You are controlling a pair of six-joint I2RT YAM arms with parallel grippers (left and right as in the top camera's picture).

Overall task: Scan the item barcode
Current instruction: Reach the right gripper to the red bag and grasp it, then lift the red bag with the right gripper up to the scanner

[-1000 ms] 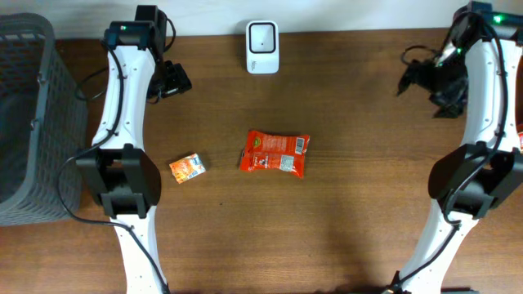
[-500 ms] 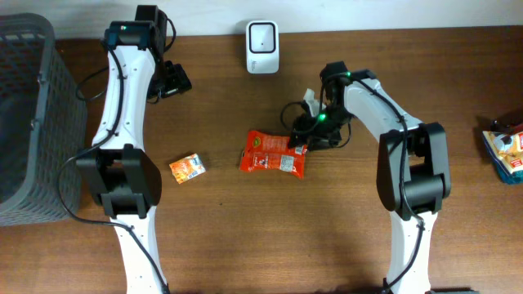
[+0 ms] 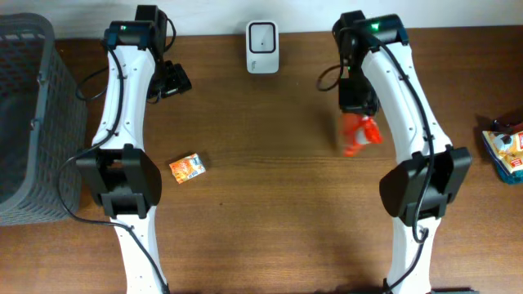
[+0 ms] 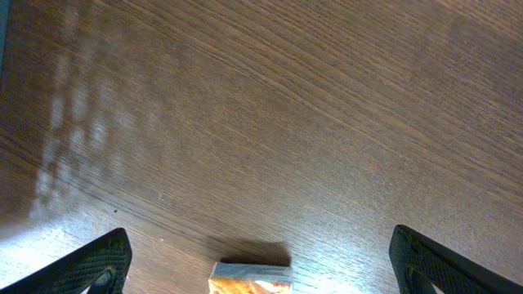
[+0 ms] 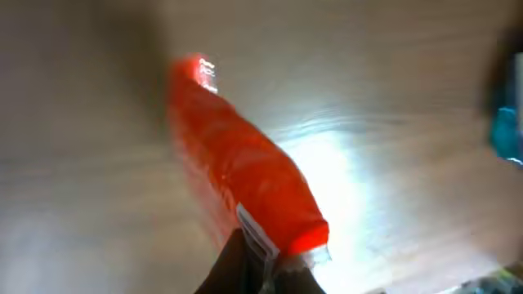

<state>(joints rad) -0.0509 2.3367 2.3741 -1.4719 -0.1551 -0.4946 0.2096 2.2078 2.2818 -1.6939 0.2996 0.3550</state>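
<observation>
My right gripper [image 3: 357, 114] is shut on one end of a red-orange snack packet [image 3: 359, 135] and holds it off the table, right of centre. In the blurred right wrist view the packet [image 5: 237, 171] hangs away from the dark closed jaws of that gripper [image 5: 261, 263]. A white barcode scanner [image 3: 261, 37] stands at the back edge, to the left of the packet. My left gripper [image 3: 172, 79] is open at the back left with nothing in it. The left wrist view shows its fingers [image 4: 98, 263] spread wide, with a small orange box [image 4: 251, 279] on the table between them, untouched.
The small orange box [image 3: 187, 167] lies left of centre. A dark mesh basket [image 3: 33, 122] fills the left edge. More snack bags [image 3: 507, 151] lie at the right edge. Both arm bases stand near the front.
The right arm swung in from the right, shut on the packet at the table's middle, and lifted it up and to the right. The left arm stayed still.
</observation>
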